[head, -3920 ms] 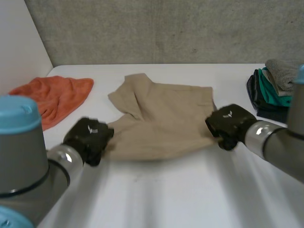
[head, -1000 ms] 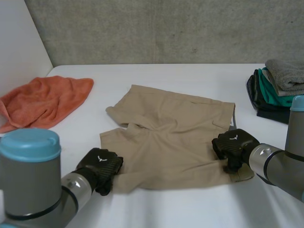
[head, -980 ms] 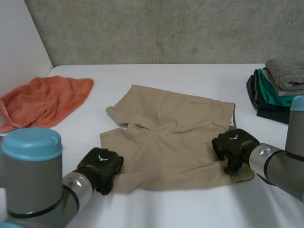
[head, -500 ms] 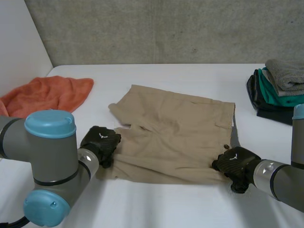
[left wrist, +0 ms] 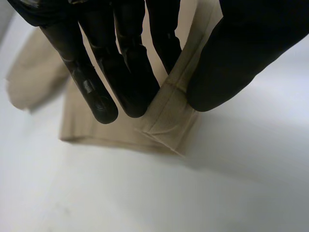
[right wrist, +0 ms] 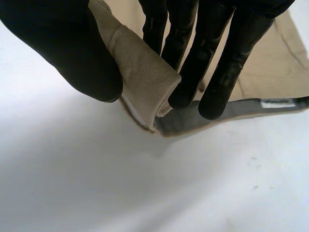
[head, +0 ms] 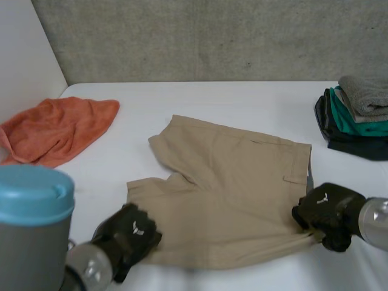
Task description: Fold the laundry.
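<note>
Left hand: you find the left hand at the desk's 7 o'clock, nearest the camera. Its fingers and thumb pinch the near-left corner of the shorts, on a leg hem.
Right hand: you find the right hand at 4 o'clock. Its thumb and fingers pinch the near-right corner of the shorts, at the waistband end. The cloth folds over between them, and the grey inner lining shows beside the fingertips.
Shorts: tan, lying spread on the desk at its centre. The waistband faces 3 o'clock and the two legs point toward 9 o'clock. The near edge runs between your two hands.
Orange cloth: the orange cloth lies crumpled at 10 o'clock, well apart from the shorts.
Folded stack: the stack of folded clothes sits at 2 o'clock at the desk's edge, grey on top, with teal and dark layers beneath. It lies clear of the shorts.
</note>
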Controlling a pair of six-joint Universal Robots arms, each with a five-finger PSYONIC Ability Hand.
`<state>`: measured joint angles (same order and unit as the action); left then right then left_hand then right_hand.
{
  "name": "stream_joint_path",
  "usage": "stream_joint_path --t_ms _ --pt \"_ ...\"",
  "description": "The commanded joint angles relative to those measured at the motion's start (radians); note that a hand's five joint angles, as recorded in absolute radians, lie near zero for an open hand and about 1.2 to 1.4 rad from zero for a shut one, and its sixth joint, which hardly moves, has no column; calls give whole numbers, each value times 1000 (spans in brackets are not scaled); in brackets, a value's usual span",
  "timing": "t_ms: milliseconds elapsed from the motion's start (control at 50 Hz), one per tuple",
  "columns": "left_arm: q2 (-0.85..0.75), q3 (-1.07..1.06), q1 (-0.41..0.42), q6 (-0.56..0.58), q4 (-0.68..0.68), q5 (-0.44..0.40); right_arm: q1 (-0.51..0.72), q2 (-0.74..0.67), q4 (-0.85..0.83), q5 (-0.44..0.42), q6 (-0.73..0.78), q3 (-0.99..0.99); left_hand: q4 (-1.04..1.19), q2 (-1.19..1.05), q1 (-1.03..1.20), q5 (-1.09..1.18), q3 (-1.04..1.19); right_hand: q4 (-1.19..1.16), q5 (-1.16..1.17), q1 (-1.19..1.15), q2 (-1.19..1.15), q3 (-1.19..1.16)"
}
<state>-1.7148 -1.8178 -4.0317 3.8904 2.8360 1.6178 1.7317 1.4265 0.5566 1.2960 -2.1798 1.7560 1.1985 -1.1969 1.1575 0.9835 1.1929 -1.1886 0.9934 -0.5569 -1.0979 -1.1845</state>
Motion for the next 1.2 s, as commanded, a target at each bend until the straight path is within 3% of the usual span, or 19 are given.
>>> stream_joint_path --t_ms 20,140,240,380,500,520,540,560,580,660,760,840,980,1120,1200 --pt "-250 351 5 -2 205 45 3 -164 -119 2 -135 -180 198 -199 239 238 203 -208 228 -839 -298 -212" --pt "-442 612 -10 23 426 62 5 -245 -214 15 -221 -311 198 -199 239 238 203 -208 228 -839 -298 -212" --pt "-655 820 -56 125 600 61 17 -357 -389 75 -262 -426 198 -199 239 238 203 -208 228 -839 -298 -212" --pt "-943 1139 -70 175 672 63 81 -535 -683 170 -244 -541 198 -199 239 238 203 -208 228 -839 -298 -212" --pt "-1146 1385 -79 175 695 21 92 -691 -920 183 -239 -598 198 -199 239 238 203 -208 228 -839 -298 -212" --pt "-1163 1400 -78 175 703 4 92 -708 -948 187 -238 -607 143 -144 184 183 149 94 -73 -538 3 89" --pt "-1172 1404 -78 173 712 -10 92 -721 -961 190 -236 -613 -58 57 -17 -18 -53 335 -314 -297 244 331" --pt "-1187 1408 -78 173 742 -33 94 -747 -984 207 -235 -631 -540 538 -499 -499 -534 852 -831 220 761 848" --pt "-1191 1408 -76 173 761 -42 94 -755 -994 222 -235 -641 -690 688 -649 -649 -684 924 -903 292 833 920" --pt "-1180 1385 -64 172 789 -36 103 -741 -997 324 -241 -652 -964 962 -923 -923 -958 1014 -993 382 923 1010" --pt "-1028 1217 -55 159 792 25 108 -591 -901 344 -267 -581 -1000 998 -959 -959 -994 1014 -993 382 923 1010" --pt "-852 996 -62 104 804 48 94 -470 -730 292 -340 -514 -1003 1001 -962 -962 -997 1014 -993 382 923 1010" --pt "-584 636 -78 -20 780 57 48 -316 -393 103 -561 -390 -985 983 -944 -945 -979 969 -949 337 878 965" --pt "-389 393 -84 -166 709 48 -41 -262 -421 -52 -560 -195 -985 983 -944 -945 -979 804 -784 172 713 800" --pt "-365 338 -87 -236 688 45 -55 -262 -533 -54 -537 -118 -979 978 -938 -939 -973 807 -786 175 716 803"
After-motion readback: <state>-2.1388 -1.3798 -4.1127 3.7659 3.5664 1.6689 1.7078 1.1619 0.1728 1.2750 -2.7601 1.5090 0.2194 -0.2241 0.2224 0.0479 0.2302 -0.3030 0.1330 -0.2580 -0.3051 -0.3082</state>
